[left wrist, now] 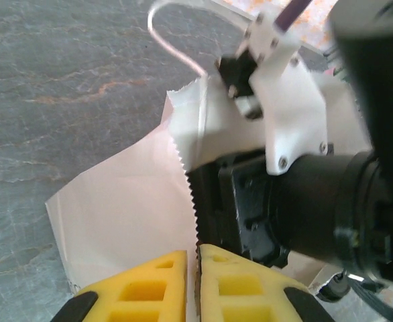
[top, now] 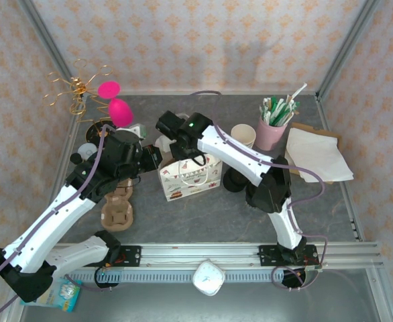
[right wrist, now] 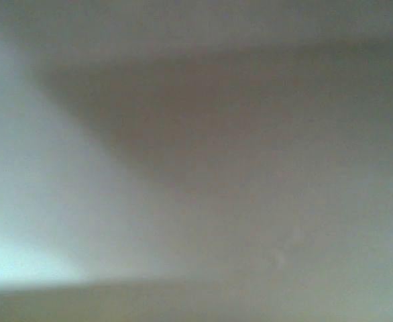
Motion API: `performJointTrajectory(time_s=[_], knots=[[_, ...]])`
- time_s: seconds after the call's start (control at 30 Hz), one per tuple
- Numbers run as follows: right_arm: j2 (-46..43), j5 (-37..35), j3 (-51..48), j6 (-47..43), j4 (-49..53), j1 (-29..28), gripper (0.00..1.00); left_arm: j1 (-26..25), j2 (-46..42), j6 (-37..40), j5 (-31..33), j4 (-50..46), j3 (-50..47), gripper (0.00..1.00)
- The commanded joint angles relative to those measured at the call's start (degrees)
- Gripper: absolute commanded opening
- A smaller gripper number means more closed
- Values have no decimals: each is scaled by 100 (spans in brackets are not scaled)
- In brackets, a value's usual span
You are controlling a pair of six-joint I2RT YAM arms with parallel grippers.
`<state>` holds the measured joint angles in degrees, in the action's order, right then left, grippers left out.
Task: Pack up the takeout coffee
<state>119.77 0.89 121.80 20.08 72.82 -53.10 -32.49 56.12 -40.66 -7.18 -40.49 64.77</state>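
Note:
A small white paper bag with a printed front (top: 191, 176) stands open mid-table. My left gripper (top: 153, 159) is at its left rim. In the left wrist view the yellow fingers (left wrist: 157, 285) are shut on the bag's serrated top edge (left wrist: 186, 176). My right arm's wrist (top: 176, 131) reaches down into the bag's mouth, and its black body (left wrist: 317, 194) shows inside the bag. The right gripper's fingers are hidden in there. The right wrist view is a blurred grey-white bag wall (right wrist: 196, 201). The lidded takeout coffee is hidden.
A stack of lidless cream cups (top: 243, 136) and a pink cup of straws (top: 271, 131) stand behind the bag. Black lids (top: 235, 180) lie to its right, white napkins (top: 317, 155) further right. A brown cup carrier (top: 118, 208) lies at the left.

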Motion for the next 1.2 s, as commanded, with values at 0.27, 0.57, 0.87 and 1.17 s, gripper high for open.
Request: performJointTrajectory(time_s=[0.27,0.57,0.87,1.17], knots=[[-446,-32,-623,69,-382,-14,34,58,24,-47,170,-63,-197,14],[-419,-4,-548,105,-392,22,46,53,42,-5,120,-49,-129,15],[-536,73,-886,161,-613,21,53,57,75,-12,67,17,-136,14],[-610,-76,-580,135,-622,19,62,59,31,10,155,-30,-129,16]])
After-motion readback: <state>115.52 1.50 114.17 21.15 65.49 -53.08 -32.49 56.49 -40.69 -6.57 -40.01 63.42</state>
